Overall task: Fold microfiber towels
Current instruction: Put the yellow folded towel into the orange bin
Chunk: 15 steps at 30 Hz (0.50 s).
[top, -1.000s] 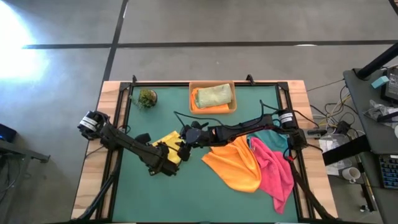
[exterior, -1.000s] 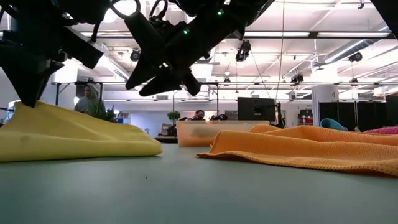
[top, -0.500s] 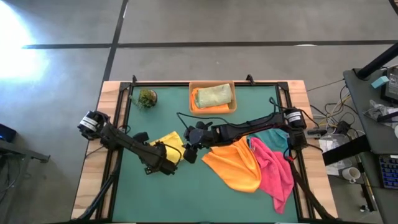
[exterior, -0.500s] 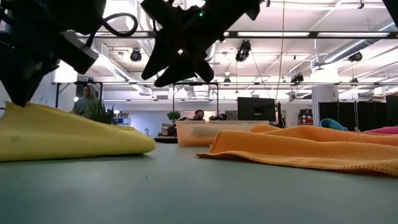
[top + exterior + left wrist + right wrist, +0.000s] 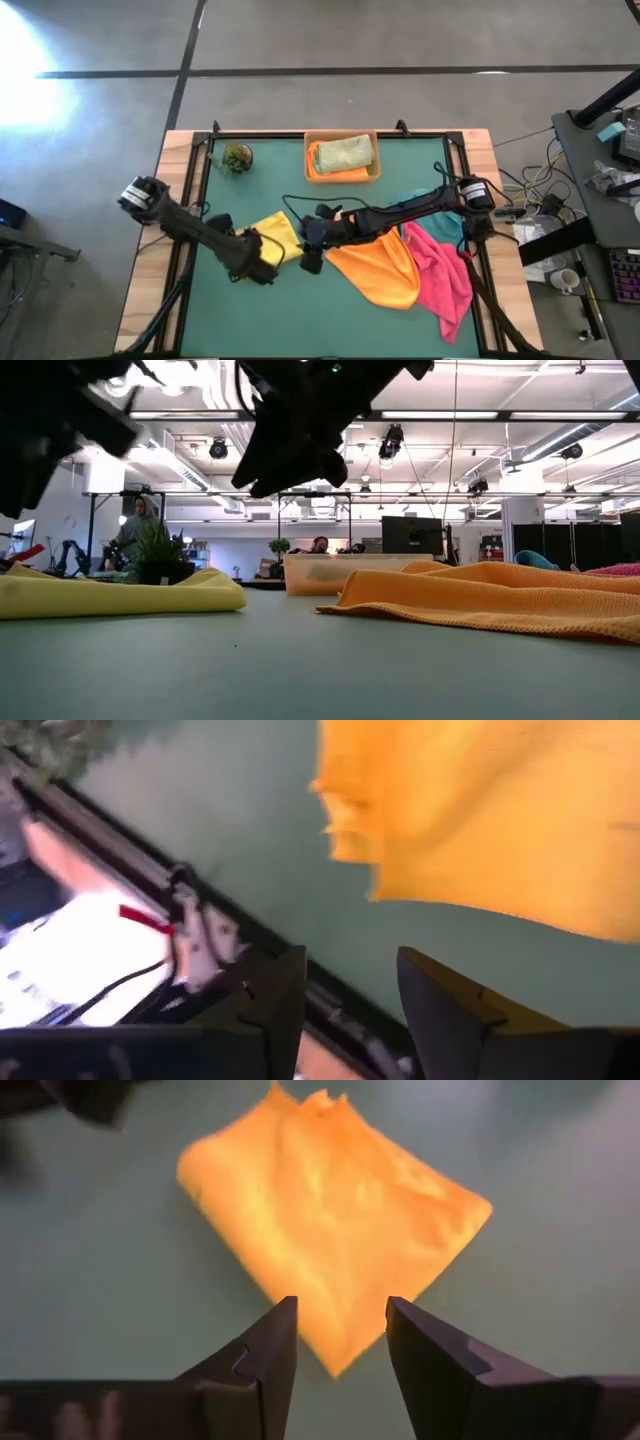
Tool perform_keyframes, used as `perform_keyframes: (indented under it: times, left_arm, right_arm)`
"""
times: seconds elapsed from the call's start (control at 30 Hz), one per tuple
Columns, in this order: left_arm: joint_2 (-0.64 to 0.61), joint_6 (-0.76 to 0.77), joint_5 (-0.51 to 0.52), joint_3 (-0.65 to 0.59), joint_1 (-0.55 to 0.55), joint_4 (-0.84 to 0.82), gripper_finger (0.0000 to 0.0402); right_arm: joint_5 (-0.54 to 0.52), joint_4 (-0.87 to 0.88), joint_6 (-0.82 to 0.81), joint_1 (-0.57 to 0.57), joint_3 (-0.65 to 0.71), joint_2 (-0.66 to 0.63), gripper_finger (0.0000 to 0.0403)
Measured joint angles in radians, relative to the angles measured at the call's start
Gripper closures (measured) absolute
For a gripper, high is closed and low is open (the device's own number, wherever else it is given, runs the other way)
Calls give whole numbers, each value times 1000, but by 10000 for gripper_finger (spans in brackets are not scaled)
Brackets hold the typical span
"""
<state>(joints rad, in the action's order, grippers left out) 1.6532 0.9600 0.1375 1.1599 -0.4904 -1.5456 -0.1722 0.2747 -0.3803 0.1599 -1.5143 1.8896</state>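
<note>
Six towels show in the overhead view. One yellow towel [image 5: 277,237] lies left of centre. Two are orange: one orange towel [image 5: 382,271] spreads right of centre, and a second orange towel [image 5: 338,172] sits in the tray under one olive towel [image 5: 345,152], at upper centre. One pink towel [image 5: 438,275] lies at lower right, and one teal towel [image 5: 447,225] peeks out just above it. There is one tray [image 5: 341,134], one small plant ball [image 5: 237,157] at upper left, and two dark arms.
</note>
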Motion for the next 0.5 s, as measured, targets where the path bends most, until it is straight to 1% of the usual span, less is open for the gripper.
perform_keyframes:
  times: [0.07,0.17,0.23,0.37,0.5]
  left_arm:
    - [-31,34,20,-2,-58,42,258]
    - [-77,80,94,-3,-164,136,258]
    - [-91,105,138,-3,-225,198,258]
    - [-84,109,174,-3,-311,280,258]
    - [-30,108,217,-6,-359,322,258]
  right_arm:
    - [5,31,21,11,0,0,255]
    - [44,53,92,26,0,0,250]
    - [49,52,146,38,0,0,246]
    - [57,51,301,57,0,0,232]
    - [92,47,421,56,-1,18,219]
